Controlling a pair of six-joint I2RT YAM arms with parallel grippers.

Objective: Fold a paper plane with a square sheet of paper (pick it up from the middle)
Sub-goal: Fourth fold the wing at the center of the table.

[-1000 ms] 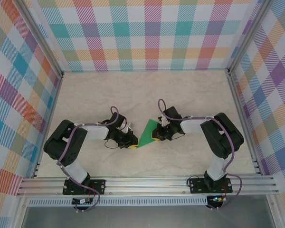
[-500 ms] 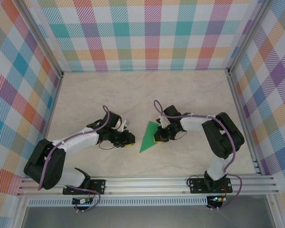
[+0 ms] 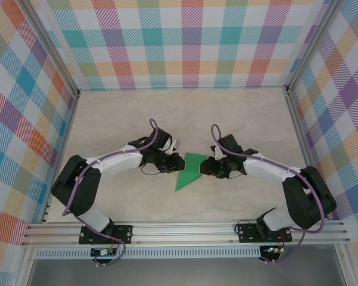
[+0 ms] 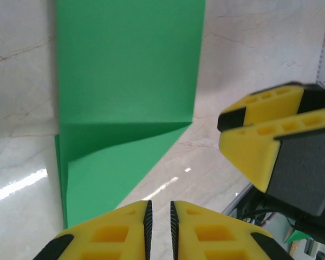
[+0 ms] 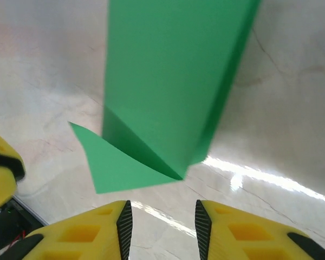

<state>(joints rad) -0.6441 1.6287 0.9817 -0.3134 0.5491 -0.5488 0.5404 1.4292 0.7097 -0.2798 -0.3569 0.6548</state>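
Since a second ago, my left arm has swung inward and stretched out, and my right gripper (image 3: 206, 167) has let go of the green sheet of paper (image 3: 188, 173) and drawn back to its right side. My left gripper (image 3: 172, 162) has come up from the sheet's lower left to its upper left edge.

The sheet lies flat on the pale marble-patterned table (image 3: 137, 119), between the two grippers, at the middle of the workspace. It is partly folded: a broad band at the top and a pointed flap running down and to the left.

From my left wrist, the sheet (image 4: 130, 81) fills the upper left of the view, with a diagonal crease across its near part. My left yellow fingers (image 4: 116, 233) are nearly pressed together, leaving only a thin slit with no paper in it. The sheet's near corner sits just beside the left-hand finger.

From my right wrist, the jaws stand apart with nothing between them. The folded point of the sheet (image 5: 168, 81) ends just ahead of the gap.
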